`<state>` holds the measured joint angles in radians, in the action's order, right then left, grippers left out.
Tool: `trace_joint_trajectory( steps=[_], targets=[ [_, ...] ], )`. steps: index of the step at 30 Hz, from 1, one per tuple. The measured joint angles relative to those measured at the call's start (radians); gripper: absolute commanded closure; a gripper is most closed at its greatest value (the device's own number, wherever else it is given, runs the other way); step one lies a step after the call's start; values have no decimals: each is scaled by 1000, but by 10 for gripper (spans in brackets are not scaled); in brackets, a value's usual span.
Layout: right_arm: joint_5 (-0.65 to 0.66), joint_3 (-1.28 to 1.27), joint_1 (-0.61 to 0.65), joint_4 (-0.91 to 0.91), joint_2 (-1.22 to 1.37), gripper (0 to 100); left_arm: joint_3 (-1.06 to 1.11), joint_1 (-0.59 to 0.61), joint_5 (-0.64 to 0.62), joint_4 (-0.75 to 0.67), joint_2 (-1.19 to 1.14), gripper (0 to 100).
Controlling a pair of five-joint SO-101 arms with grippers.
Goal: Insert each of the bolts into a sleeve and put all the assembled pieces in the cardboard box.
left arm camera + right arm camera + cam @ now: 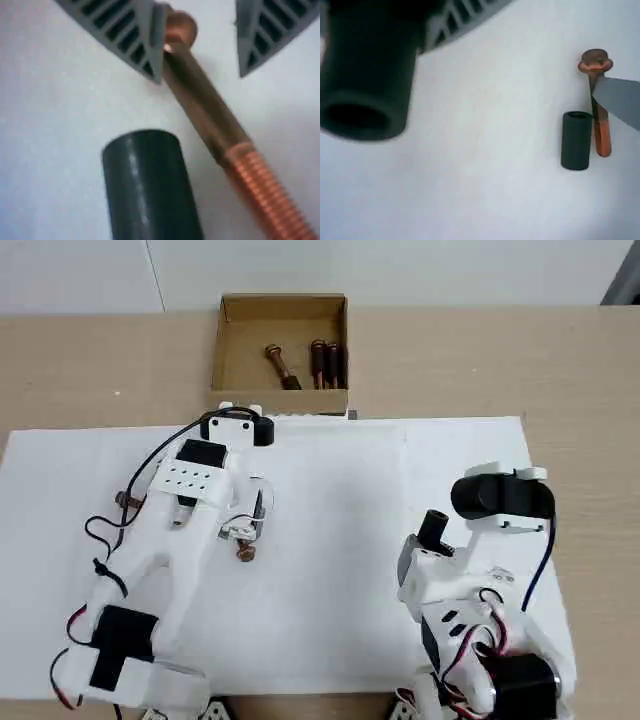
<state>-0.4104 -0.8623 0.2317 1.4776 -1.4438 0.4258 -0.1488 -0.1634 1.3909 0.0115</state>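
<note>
Left gripper (pixel 200 75) hangs low over the white sheet (pixel 340 540) with its fingers spread wide and nothing between them gripped. The copper bolt (pixel 210 120) lies flat on the sheet, its flanged head in the gap. One fingertip (pixel 152 65) sits right against the shank just below the head, while the other stands clear of it. A loose sleeve (pixel 147 185) — black, lying on its side — rests just beside the bolt's threaded end, and the bolt is not inside it.

Right gripper (pixel 430 545) sits well apart on the other side of the sheet, clamped on a second black sleeve, the held sleeve (pixel 367 75), whose open end sticks out past the fingers.

At the table's (pixel 100 350) far edge stands the cardboard box (pixel 228 350) — inside lie three assembled pieces (pixel 328 362), two side by side and one slanted apart from them.
</note>
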Motion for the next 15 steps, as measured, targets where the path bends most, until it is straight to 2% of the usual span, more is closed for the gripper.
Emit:
trace_joint_trajectory(
  steps=[10, 13, 15],
  targets=[
    [0, 0, 0, 0, 0, 996, 0, 2, -2, -57, -89, 909],
    [0, 0, 0, 0, 0, 996, -8, 2, -2, -60, -117, 985],
    [0, 0, 0, 0, 0, 996, -14, -5, -2, -60, -127, 992]
  ],
)
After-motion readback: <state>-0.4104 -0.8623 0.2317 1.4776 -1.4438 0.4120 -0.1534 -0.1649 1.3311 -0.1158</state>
